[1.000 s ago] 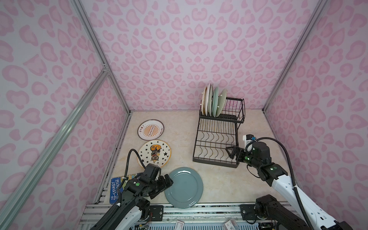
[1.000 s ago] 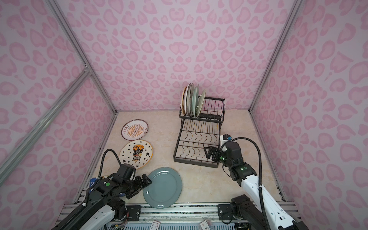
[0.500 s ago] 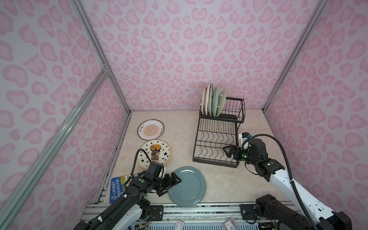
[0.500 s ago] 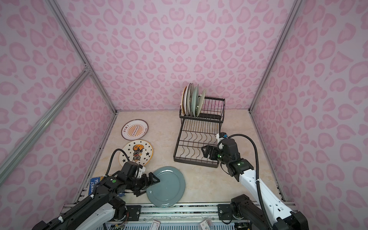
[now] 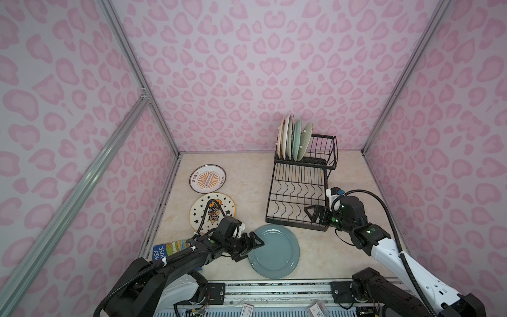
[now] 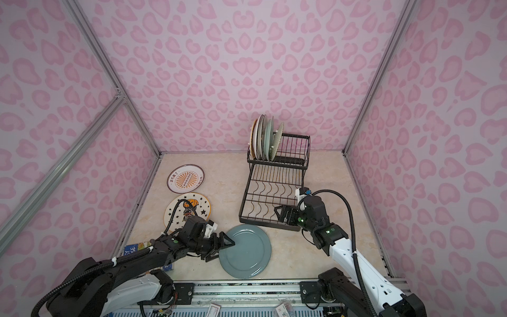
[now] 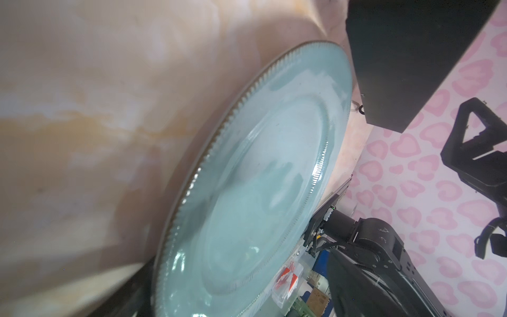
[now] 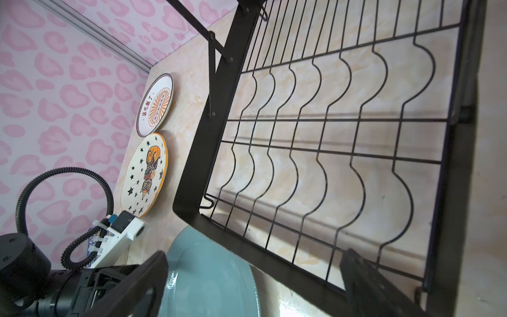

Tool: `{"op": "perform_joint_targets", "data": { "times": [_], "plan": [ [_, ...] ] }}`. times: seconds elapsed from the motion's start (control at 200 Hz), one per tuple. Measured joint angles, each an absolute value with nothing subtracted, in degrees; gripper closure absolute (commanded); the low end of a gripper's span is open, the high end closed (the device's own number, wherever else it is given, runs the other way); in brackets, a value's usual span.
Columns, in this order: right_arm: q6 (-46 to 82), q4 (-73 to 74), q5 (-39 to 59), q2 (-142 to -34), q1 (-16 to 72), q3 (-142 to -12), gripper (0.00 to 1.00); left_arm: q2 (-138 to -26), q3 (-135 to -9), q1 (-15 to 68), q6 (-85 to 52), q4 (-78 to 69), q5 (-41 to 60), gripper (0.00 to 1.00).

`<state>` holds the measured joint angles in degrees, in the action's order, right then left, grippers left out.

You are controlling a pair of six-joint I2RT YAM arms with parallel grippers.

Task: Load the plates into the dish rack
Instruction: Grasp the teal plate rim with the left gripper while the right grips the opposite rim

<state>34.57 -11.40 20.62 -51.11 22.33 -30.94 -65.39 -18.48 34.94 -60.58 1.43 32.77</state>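
A teal-grey plate [image 5: 273, 251] [image 6: 245, 251] lies on the table near the front edge. My left gripper [image 5: 252, 245] [image 6: 222, 245] is open, its jaws straddling this plate's left rim. The left wrist view is filled by the same plate [image 7: 247, 192]. Two more plates lie flat at the left: a star-patterned one [image 5: 212, 211] [image 6: 188, 210] and a sunburst one [image 5: 207, 178] [image 6: 186, 178]. The black dish rack [image 5: 290, 223] [image 6: 263, 222] holds several upright plates [image 5: 293, 141] [image 6: 264, 141] in its raised tier. My right gripper [image 5: 315, 216] [image 6: 284, 215] [image 8: 255, 274] hangs open and empty over the rack's front right corner.
A blue-covered book [image 5: 167, 248] [image 6: 131, 251] lies under my left arm at the front left. Pink patterned walls close in the table on three sides. The rack's lower tier of wavy wires [image 8: 301, 142] holds nothing.
My left gripper has moved right onto the teal plate's rim, and the plate has slid a little to the right. My right gripper has shifted slightly left over the rack's front corner.
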Motion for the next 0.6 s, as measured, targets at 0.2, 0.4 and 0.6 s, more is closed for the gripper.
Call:
{"op": "perform_joint_targets", "data": {
  "times": [0.2, 0.4, 0.6],
  "plan": [
    [34.57, -13.15, 20.36, -48.9, 27.99, -27.11, 0.03, -63.35, -16.34, 35.03, -57.52, 0.03, 32.82, 0.15],
    [36.03, -12.95, 19.09, -50.63, 33.19, -21.43, 0.07, -63.81, -13.45, 35.0, -54.33, -3.99, 34.54, 0.29],
    [36.69, -6.98, 18.85, -58.13, 38.76, -20.34, 0.07, -65.95, -10.98, 34.94, -53.21, -9.69, 36.56, 0.46]
  ]
}}
